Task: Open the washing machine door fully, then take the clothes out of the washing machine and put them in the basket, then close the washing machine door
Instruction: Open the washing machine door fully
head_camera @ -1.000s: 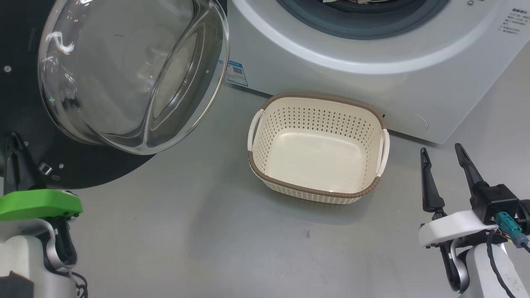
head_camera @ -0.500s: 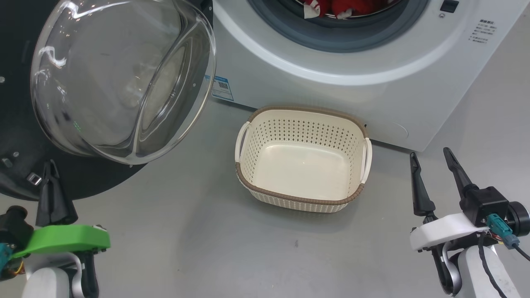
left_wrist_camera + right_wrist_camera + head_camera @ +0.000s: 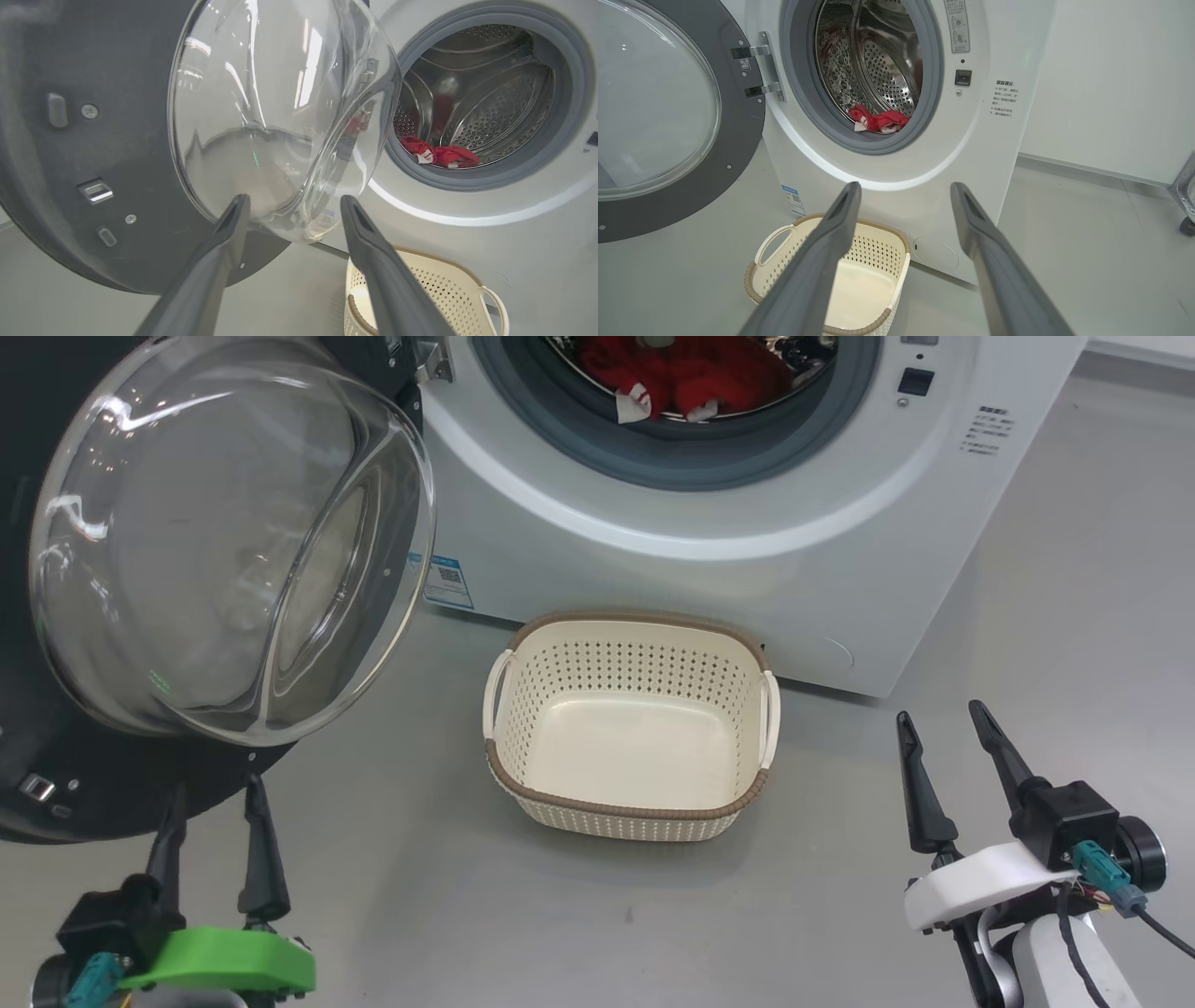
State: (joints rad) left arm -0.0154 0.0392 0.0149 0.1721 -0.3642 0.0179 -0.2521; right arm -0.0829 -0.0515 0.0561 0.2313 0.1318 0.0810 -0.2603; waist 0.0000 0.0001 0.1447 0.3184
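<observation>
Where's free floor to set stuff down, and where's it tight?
Free: floor in front of the basket, between left gripper and right gripper; the strip from basket to right gripper. Basket is empty. Tight: left side, under the open washing machine door, and the gap between basket and washing machine.

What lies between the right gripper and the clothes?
Nothing loose: in the right wrist view, the white front of the washing machine and its grey drum ring stand between the right gripper and the clothes. The basket sits below that line.
</observation>
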